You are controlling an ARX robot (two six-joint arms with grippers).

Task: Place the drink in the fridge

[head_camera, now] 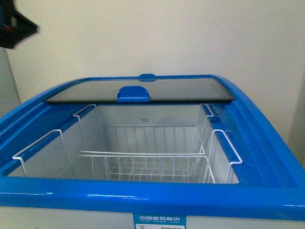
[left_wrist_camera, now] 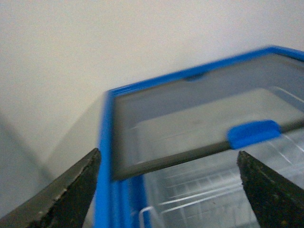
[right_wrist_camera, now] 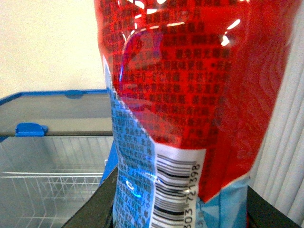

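Drink (right_wrist_camera: pixel 190 95), glossy red-labelled plastic, held in right gripper (right_wrist_camera: pixel 180 213).

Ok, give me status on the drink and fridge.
Left gripper open, empty. Right gripper shut on drink, not yet in fridge. Lid slid back, nothing seen blocking wire basket.

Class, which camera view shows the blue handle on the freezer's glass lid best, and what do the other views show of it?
The front view: the blue handle is sharp, whole and facing the camera. The left wrist view shows the handle whole but blurred. The right wrist view shows it small and far off.
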